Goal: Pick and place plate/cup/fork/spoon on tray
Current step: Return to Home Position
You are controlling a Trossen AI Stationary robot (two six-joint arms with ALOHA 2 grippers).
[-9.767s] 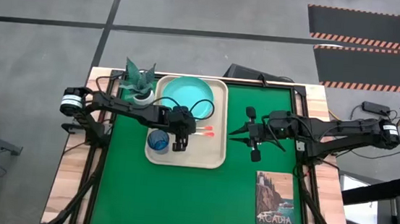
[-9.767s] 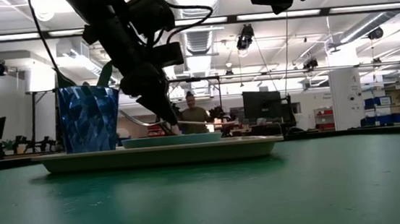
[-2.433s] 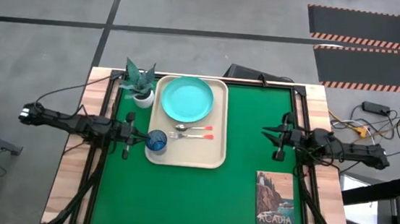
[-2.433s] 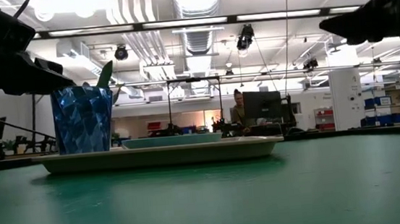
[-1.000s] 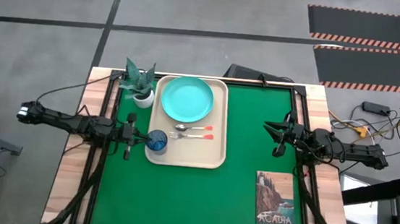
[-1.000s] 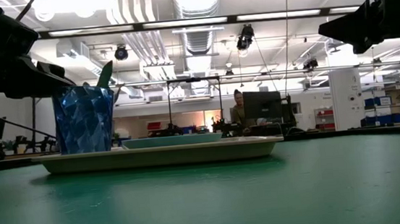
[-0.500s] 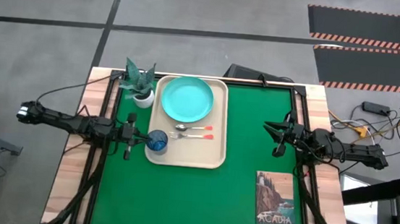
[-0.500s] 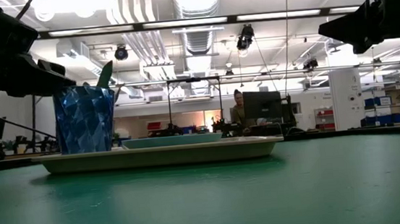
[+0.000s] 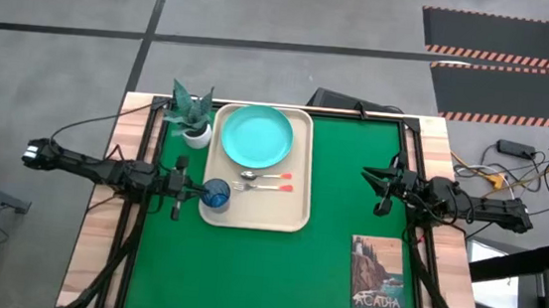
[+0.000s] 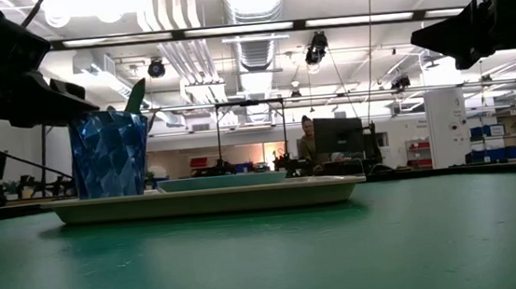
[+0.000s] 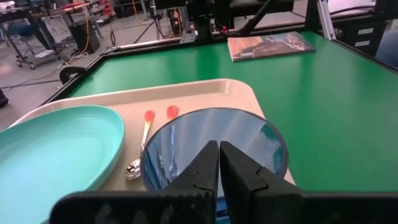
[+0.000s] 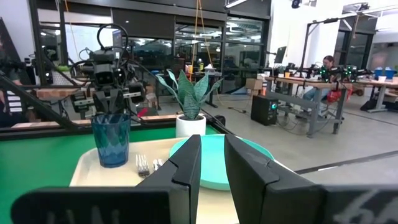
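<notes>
With plate (image 9: 256,136), cup (image 9: 216,194), fork (image 9: 266,187) and spoon (image 9: 265,176) all sitting on the tray (image 9: 291,210), placing looks finished. Left end effector (image 9: 181,188) hangs pressed together beside the cup, empty; right end effector (image 9: 381,186) slightly parted, empty. Next: retreat.

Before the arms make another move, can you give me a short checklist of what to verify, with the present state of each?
1. Plate on the tray: ok.
2. Cup upright in the tray's corner: ok.
3. Fork and spoon on the tray beside the plate: ok.
4. Left pincer shut, empty, beside the cup: ok; touching it or not: cannot tell.
5. Right pincer away from the tray, holding nothing: ok.
6. Plant and book outside the tray: ok.
</notes>
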